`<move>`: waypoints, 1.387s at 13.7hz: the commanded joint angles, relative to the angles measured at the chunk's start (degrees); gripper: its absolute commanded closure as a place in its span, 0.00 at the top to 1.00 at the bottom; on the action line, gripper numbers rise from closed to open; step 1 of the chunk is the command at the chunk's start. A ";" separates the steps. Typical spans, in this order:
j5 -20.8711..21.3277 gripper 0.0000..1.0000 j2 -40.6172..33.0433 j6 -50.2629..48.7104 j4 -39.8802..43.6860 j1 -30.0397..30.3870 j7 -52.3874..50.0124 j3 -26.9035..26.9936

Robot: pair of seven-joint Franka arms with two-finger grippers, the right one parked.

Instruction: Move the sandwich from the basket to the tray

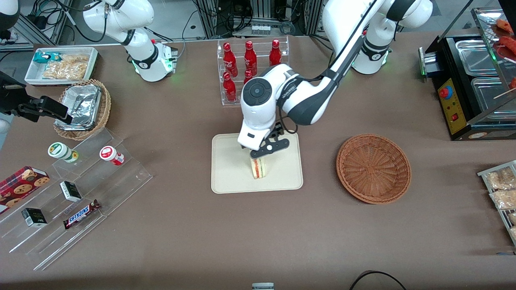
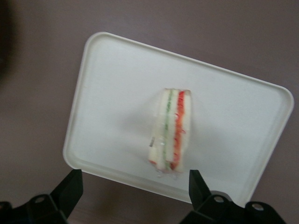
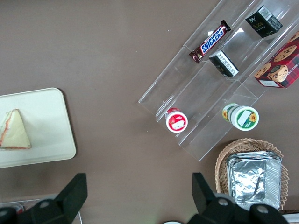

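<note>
The sandwich (image 1: pixel 259 168) stands on its edge on the cream tray (image 1: pixel 229 169), with its red, orange and green layers showing. My left gripper (image 1: pixel 264 155) is directly above it, open, with its fingers spread wide and nothing between them. In the left wrist view the sandwich (image 2: pixel 171 128) rests on the tray (image 2: pixel 117 93), and the gripper (image 2: pixel 134 191) hangs above the tray's rim with one black fingertip (image 2: pixel 70 186) well clear of the bread. The reddish-brown basket (image 1: pixel 373 168) sits empty beside the tray, toward the working arm's end. The right wrist view also shows the sandwich (image 3: pixel 14 130) on the tray (image 3: pixel 46 121).
A clear rack of red bottles (image 1: pixel 250 60) stands farther from the front camera than the tray. A clear stepped shelf with snacks (image 1: pixel 80 189) and a tan basket of foil trays (image 1: pixel 82 108) lie toward the parked arm's end. A black food warmer (image 1: pixel 471 84) stands toward the working arm's end.
</note>
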 commanded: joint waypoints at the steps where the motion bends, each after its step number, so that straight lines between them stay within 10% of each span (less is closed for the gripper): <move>1: 0.07 1.00 -2.54 -4.32 -1.70 0.24 3.51 2.81; 19: -0.55 1.00 -24.59 -15.91 -17.61 28.35 42.77 -0.61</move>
